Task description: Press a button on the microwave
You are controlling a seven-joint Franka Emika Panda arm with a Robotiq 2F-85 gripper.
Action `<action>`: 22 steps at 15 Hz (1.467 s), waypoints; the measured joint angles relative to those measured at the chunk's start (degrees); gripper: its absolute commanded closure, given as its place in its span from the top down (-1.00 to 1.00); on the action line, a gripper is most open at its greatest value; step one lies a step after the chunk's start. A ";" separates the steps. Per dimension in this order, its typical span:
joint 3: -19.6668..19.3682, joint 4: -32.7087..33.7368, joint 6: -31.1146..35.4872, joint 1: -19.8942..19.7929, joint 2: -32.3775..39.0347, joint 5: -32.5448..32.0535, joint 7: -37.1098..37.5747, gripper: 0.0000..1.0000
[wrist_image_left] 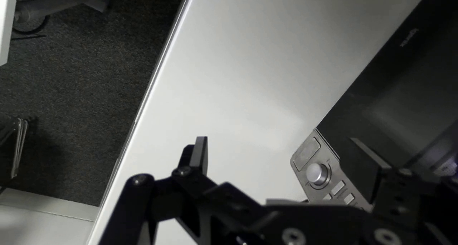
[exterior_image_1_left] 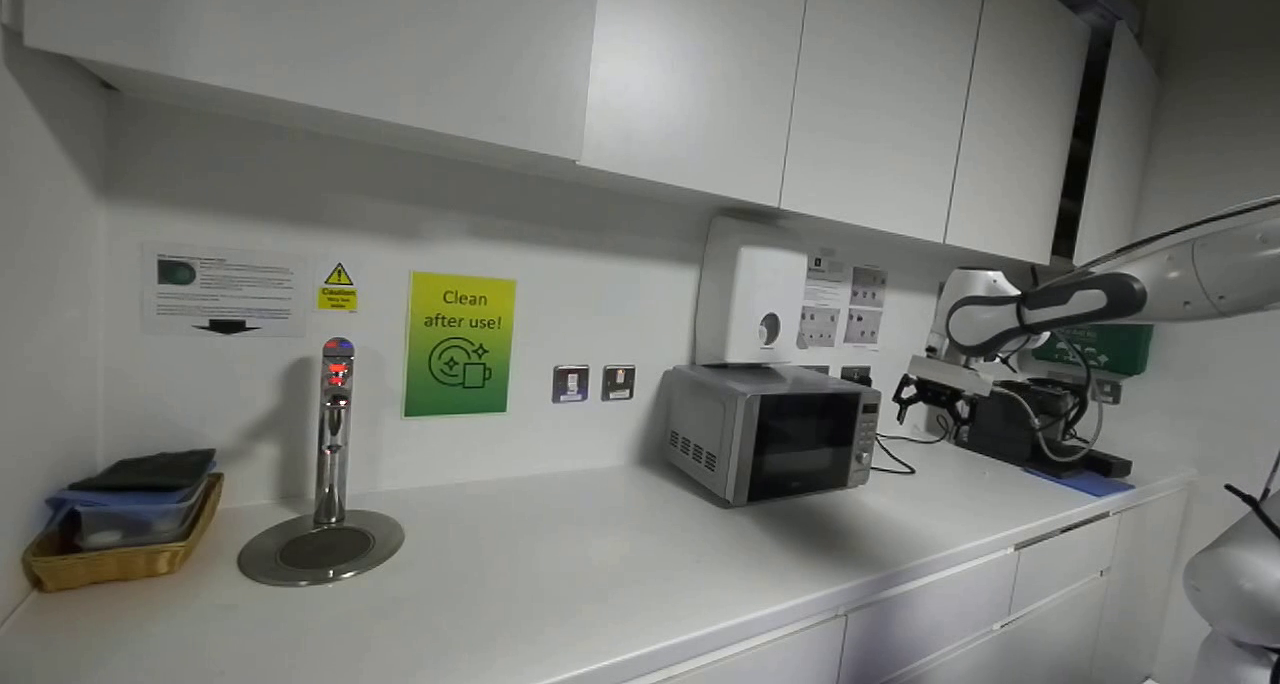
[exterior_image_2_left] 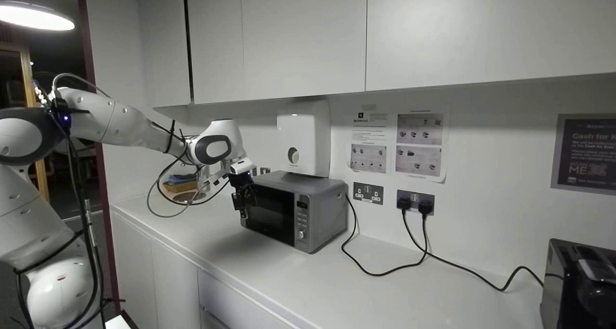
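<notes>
The silver-grey microwave stands on the white counter against the wall in both exterior views (exterior_image_1_left: 800, 444) (exterior_image_2_left: 320, 208). Its dark door fills the right of the wrist view (wrist_image_left: 404, 105). The control panel (exterior_image_2_left: 301, 218) carries a display, several buttons and a round knob (wrist_image_left: 316, 174). In the wrist view, some buttons (wrist_image_left: 338, 187) show below the knob; the rest of the panel is hidden behind my gripper. My black gripper (wrist_image_left: 279, 144) is open and empty, fingers spread wide and pointing down. In an exterior view the gripper (exterior_image_2_left: 244, 199) is in front of the door, apparently not touching it.
A white dispenser (exterior_image_1_left: 750, 294) hangs above the microwave, under wall cabinets (exterior_image_1_left: 700, 74). Black cables (exterior_image_2_left: 385, 273) run along the counter (exterior_image_2_left: 433, 300) to sockets. A black appliance (exterior_image_2_left: 582, 285) stands farther along. A tap (exterior_image_1_left: 335, 444) and a basket (exterior_image_1_left: 120, 564) stand at the opposite end.
</notes>
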 measured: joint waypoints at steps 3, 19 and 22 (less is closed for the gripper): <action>-0.39 -0.86 2.25 -0.66 0.05 0.00 2.65 1.00; -2.76 -1.27 19.79 -4.98 5.70 -5.84 12.80 1.00; -2.76 -1.30 20.63 -4.94 6.49 -6.43 14.25 0.79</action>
